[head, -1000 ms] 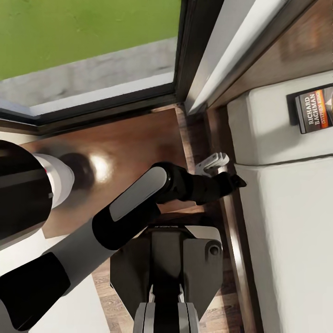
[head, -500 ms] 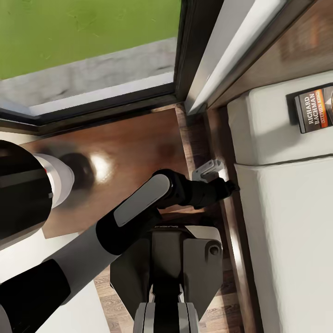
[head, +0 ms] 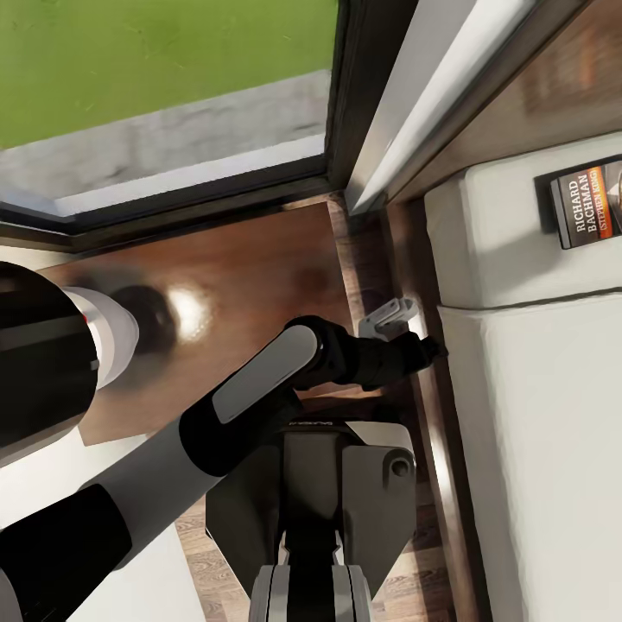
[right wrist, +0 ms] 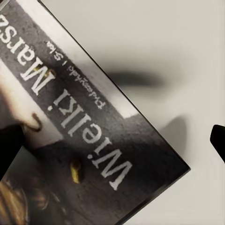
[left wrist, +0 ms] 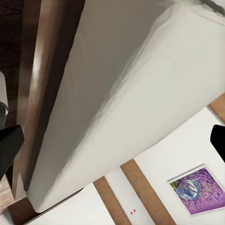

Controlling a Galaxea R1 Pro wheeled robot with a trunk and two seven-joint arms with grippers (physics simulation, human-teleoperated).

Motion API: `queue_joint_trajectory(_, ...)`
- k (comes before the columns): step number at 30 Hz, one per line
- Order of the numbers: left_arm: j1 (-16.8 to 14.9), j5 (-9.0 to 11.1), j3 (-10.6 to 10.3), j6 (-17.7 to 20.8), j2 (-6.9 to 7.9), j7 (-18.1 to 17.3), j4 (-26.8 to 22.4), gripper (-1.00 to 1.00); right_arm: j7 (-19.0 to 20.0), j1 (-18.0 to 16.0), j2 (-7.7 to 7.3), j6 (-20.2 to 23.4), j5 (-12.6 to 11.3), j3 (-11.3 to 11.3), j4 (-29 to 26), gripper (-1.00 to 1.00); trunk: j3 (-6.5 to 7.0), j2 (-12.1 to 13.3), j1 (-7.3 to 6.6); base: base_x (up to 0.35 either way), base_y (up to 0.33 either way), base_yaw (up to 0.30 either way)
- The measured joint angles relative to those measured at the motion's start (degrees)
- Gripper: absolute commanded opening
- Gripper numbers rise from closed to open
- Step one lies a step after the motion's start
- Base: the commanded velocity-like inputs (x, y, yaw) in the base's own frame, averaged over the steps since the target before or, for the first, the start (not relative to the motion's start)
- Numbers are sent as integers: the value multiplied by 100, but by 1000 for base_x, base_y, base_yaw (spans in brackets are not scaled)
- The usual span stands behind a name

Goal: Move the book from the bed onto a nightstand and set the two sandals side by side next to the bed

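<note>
The book lies on the pale pillow end of the bed, at the right edge of the head view. Its dark cover with white lettering sits close under my right gripper, which is open, with a dark fingertip at each side of the view. My left gripper is open and hangs above the bed's wooden frame. The left wrist view looks along the mattress. The sandals are out of view.
A dark-framed glass opening with grass behind it stands beyond the nightstand. The headboard runs along the back right. My base stands on the plank floor, tight between the nightstand and the bed frame. A purple picture hangs on the white wall.
My left gripper has drawn back a little above the bed frame, then stayed still. The book has not moved.
</note>
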Motion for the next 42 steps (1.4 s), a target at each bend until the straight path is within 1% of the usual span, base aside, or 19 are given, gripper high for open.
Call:
queue_joint_trajectory(21, 0, 0, 0, 0, 0, 0, 0, 100, -4, 0, 3, -3, 2, -3, 0, 100, 0, 0, -1, 0, 0, 0)
queue_joint_trajectory(25, -125, 128, 9, 10, -5, 117, 31, 100, -57, -138, 90, -11, 65, 31, 2, 100, 0, 1, 3, 0, 0, 0)
queue_joint_trajectory(29, -254, 257, 13, 17, -2, 171, 34, 100, -60, -234, 109, 8, -68, 43, 1, 100, 0, 1, 3, 0, 0, 0)
queue_joint_trajectory(31, -318, 321, 16, 21, 4, 204, 24, 100, -59, -270, 118, 10, -71, 48, -4, 100, 0, 1, 3, 0, 0, 0)
queue_joint_trajectory(36, -479, 366, 19, 25, 16, 227, -16, 100, -51, -300, 126, 18, -72, 53, -7, 100, 0, 1, 3, 0, 0, 0)
queue_joint_trajectory(41, -640, 397, 25, 25, 48, 241, -165, 100, -43, -319, 133, 27, -72, 55, -17, 100, 0, 1, 3, 0, 0, 0)
queue_joint_trajectory(42, -721, 399, 25, 24, 55, 241, -183, 100, -42, -320, 133, 28, -72, 53, -17, 100, 0, 1, 3, 0, 0, 0)
